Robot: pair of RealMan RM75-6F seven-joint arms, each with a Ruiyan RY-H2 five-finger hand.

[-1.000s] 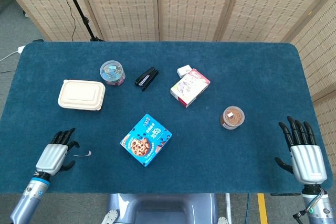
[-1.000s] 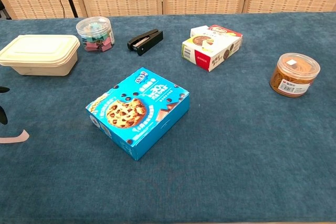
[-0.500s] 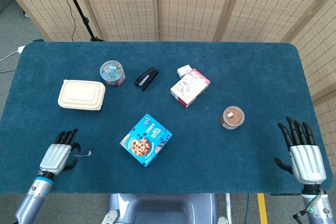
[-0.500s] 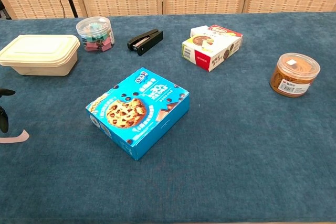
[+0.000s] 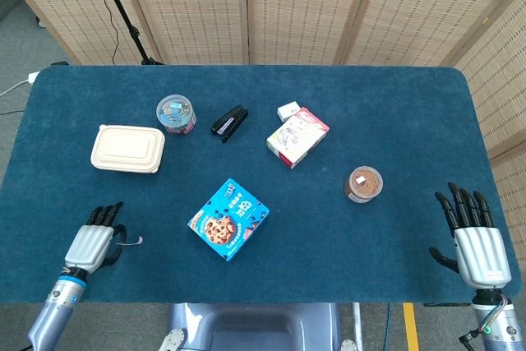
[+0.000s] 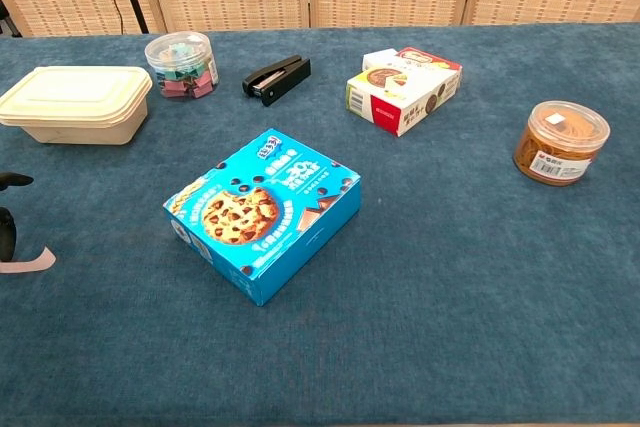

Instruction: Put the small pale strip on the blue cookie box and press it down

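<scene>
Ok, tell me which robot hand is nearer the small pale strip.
Left. The left robot hand sits right beside the pale strip, its fingers at the strip's near end. The right robot hand is held open above the table's right side, far to the right of the blue cookie box.

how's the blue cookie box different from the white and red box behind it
The blue cookie box is bright blue with chocolate chip cookies printed on top; the white and red box is mostly white with a red end and edge. The blue cookie box sits near the table's middle and looks larger; the white and red box lies farther back, to the right. Both lie flat, turned at an angle.
</scene>
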